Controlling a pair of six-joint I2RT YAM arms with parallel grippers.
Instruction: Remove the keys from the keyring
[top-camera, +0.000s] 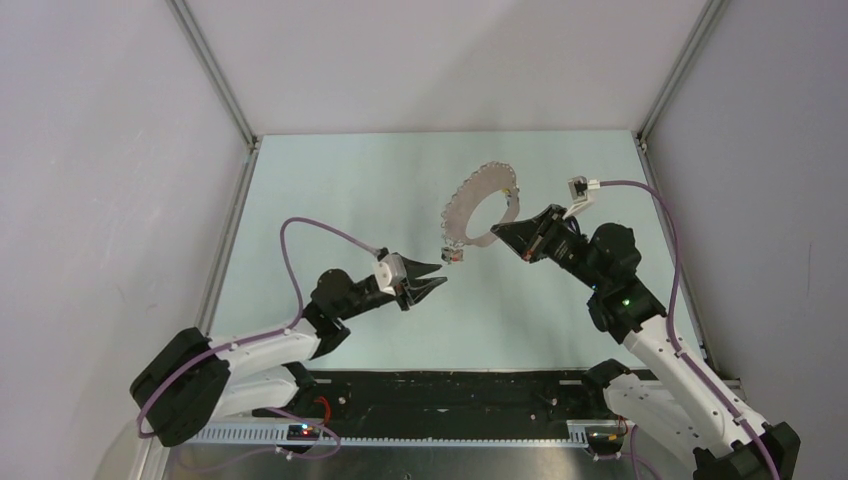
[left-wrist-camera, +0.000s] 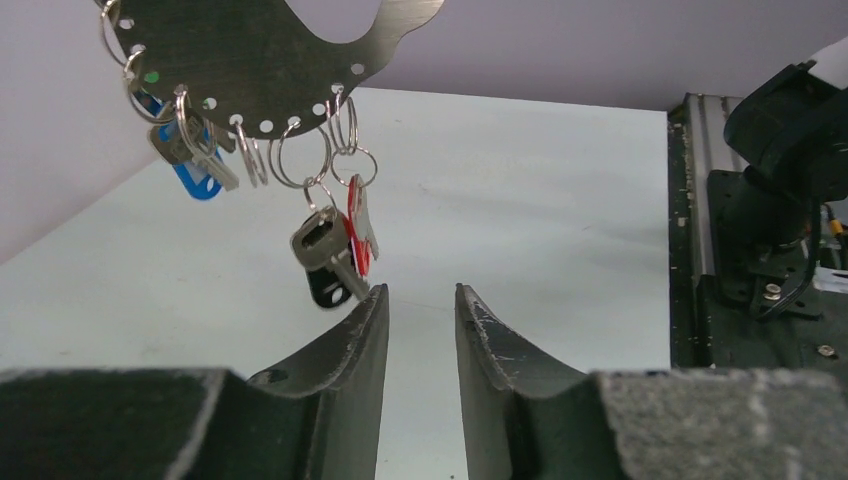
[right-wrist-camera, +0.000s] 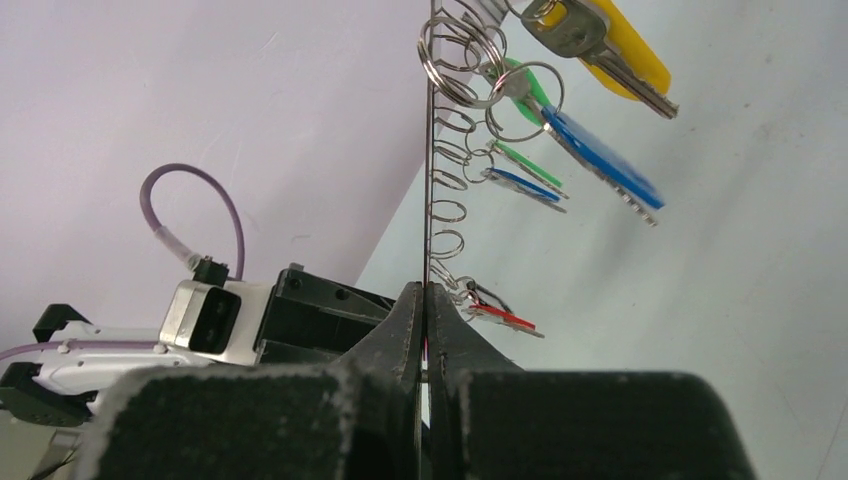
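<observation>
The keyring (top-camera: 458, 212) is a flat grey metal hoop with holes round its rim, held up above the table. My right gripper (top-camera: 500, 232) is shut on its lower edge; in the right wrist view the keyring (right-wrist-camera: 430, 150) runs edge-on up from the right gripper (right-wrist-camera: 426, 288). Keys hang from small split rings: yellow (right-wrist-camera: 610, 40), blue (right-wrist-camera: 600, 165), green (right-wrist-camera: 530, 165), red (right-wrist-camera: 500, 316). My left gripper (left-wrist-camera: 422, 290) is open with a narrow gap and nothing between the fingers. The red key (left-wrist-camera: 358, 235) and a black-headed key (left-wrist-camera: 325, 260) dangle just beyond its left fingertip (left-wrist-camera: 378, 300).
Pale green table (top-camera: 400, 180) enclosed by white walls with metal corner posts. A black strip (top-camera: 450, 385) runs along the near edge by the arm bases. The right arm's base (left-wrist-camera: 790, 200) shows at the right of the left wrist view.
</observation>
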